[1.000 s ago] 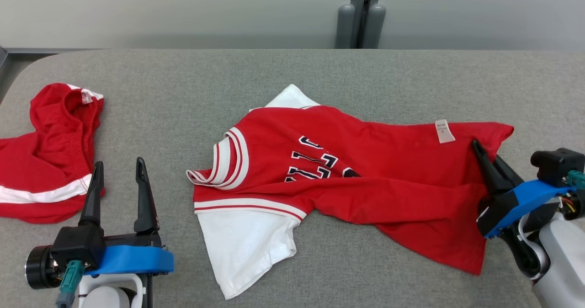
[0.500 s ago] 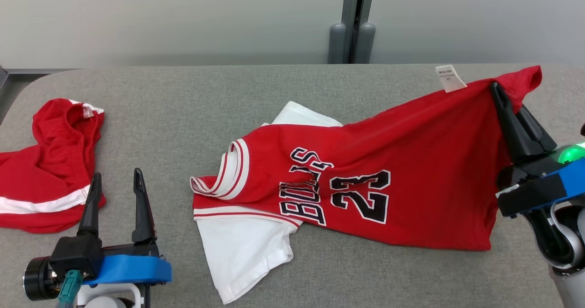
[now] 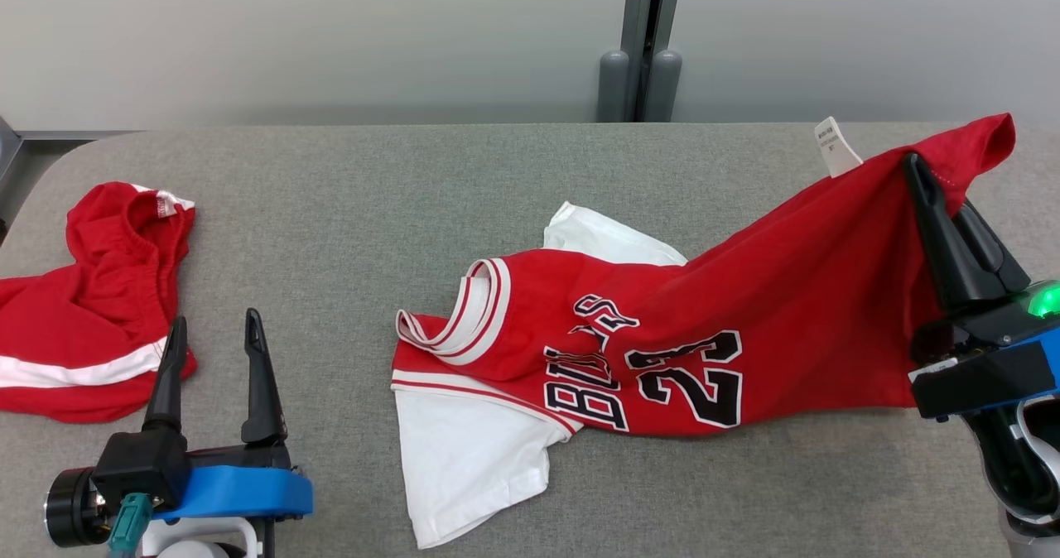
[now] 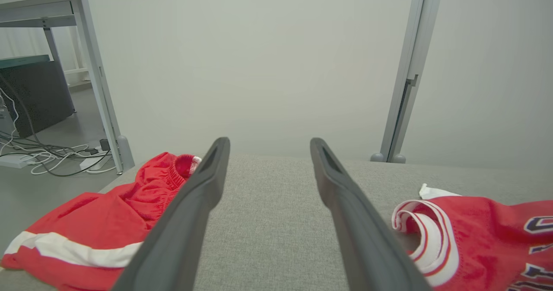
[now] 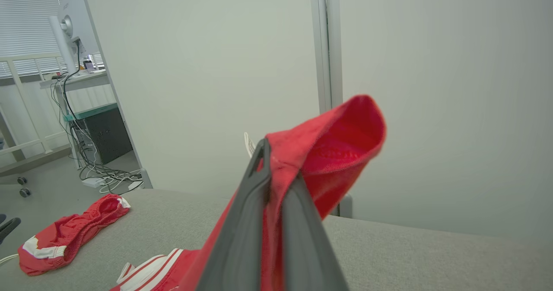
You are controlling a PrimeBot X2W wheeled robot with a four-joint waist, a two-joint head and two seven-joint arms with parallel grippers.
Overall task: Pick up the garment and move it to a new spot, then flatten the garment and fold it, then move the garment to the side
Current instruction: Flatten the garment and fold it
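Red jersey (image 3: 745, 310), hem corner lifted

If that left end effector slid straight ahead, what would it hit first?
Probably nothing soon: bare grey fabric tabletop lies ahead of the left end effector, then the pale wall. The crumpled red shorts sit close beside; depth unclear.

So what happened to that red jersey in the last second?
The right gripper, shut on the hem of the jersey, lifted that end up and dragged the shirt to the right, stretching it so the lettering shows. The open left gripper and the red shorts stayed put.
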